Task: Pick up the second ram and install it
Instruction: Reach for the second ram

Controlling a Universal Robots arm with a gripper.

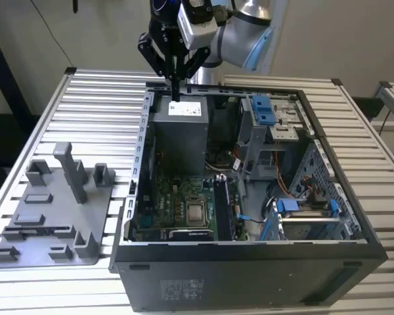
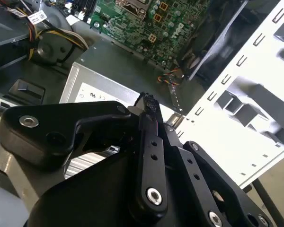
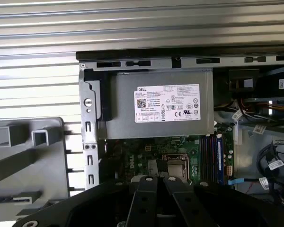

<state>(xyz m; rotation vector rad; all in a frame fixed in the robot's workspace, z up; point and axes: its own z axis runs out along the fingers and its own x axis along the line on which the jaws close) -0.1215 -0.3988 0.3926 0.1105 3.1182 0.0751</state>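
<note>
We see the gripper (image 1: 175, 95), fingers pressed together with nothing between them, hanging straight down from the bent wrist just above the power supply (image 1: 178, 138), while the second ram (image 3: 209, 158) seems to stand in the motherboard slots beside the processor (image 3: 176, 169).
</note>
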